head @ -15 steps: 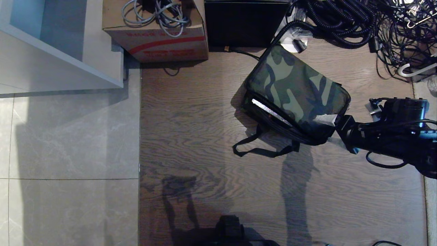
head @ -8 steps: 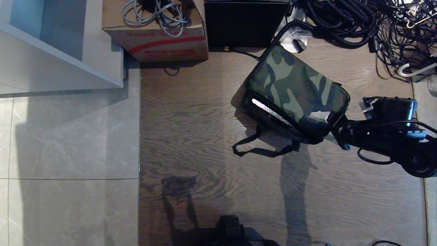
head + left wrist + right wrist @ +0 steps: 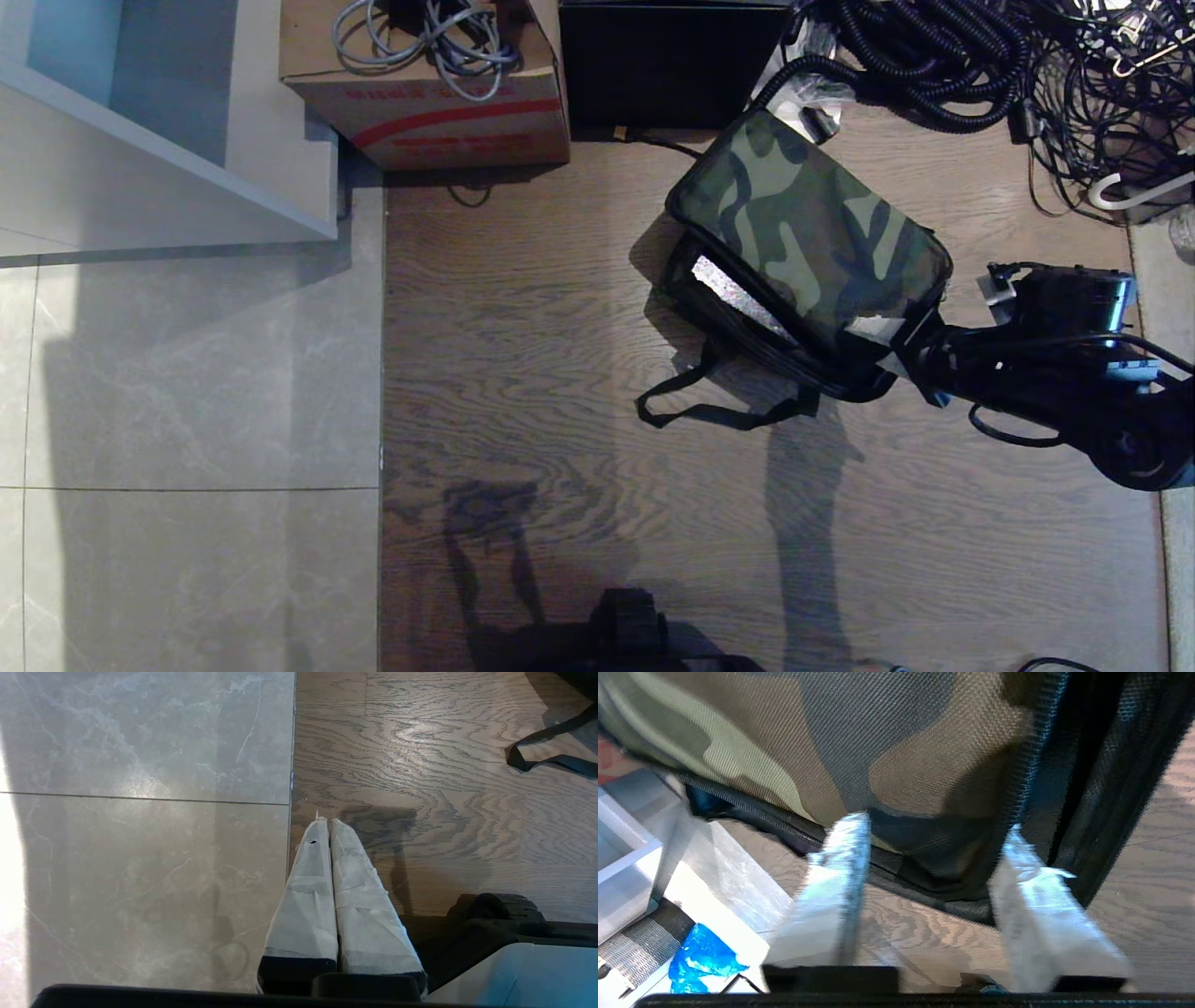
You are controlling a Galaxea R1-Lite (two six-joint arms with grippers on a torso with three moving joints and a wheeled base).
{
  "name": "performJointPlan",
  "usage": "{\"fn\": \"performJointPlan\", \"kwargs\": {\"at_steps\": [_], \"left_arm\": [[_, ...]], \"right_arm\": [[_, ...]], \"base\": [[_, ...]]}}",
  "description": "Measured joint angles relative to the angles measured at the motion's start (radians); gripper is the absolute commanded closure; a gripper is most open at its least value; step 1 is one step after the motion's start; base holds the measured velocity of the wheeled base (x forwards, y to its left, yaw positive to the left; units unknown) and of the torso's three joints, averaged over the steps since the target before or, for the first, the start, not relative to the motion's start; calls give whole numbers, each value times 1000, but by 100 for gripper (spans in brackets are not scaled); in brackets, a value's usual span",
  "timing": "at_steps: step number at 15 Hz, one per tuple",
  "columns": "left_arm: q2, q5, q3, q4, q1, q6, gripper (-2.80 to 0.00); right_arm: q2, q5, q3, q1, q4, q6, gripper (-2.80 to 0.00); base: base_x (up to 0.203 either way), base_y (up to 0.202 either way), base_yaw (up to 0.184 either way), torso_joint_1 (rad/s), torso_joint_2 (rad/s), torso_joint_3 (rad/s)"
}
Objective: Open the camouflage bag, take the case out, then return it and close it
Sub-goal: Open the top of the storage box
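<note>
Fingers (image 3: pixel 327 882) of the left gripper (image 3: pixel 330 823) were pressed shut, parked above the floor (image 3: pixel 560 392). Right of them the camouflage bag (image 3: pixel 803 233) lay, lid ajar, the case (image 3: pixel 738 291) showing inside. Farthest right, the right gripper (image 3: pixel 934 826) straddled the lid's near corner, fingers (image 3: pixel 840 858) apart, grip uncertain.

Case (image 3: pixel 738 291) mostly hidden under camouflage bag (image 3: pixel 812 224) lid, only sliver visible
</note>
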Motion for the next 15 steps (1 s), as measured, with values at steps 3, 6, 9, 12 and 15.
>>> {"fn": "performJointPlan", "kwargs": {"at_steps": [3,6,9,12,15], "left_arm": [[0,0,0,0,0,1,0],[0,0,0,0,0,0,0],[0,0,0,0,0,1,0],[0,0,0,0,0,0,0],[0,0,0,0,0,1,0]], "right_arm": [[-36,-1,15,0,0,-2,0],[-76,-5,28,-5,-7,-3,0],[-120,-10,22,-56,-3,-4,0],[-144,-9,-38,-128,-9,-7,0],[-143,-10,-135,-176,-7,-8,0]], "base": [[0,0,0,0,0,0],[0,0,0,0,0,0],[0,0,0,0,0,0],[0,0,0,0,0,0],[0,0,0,0,0,0]]}}
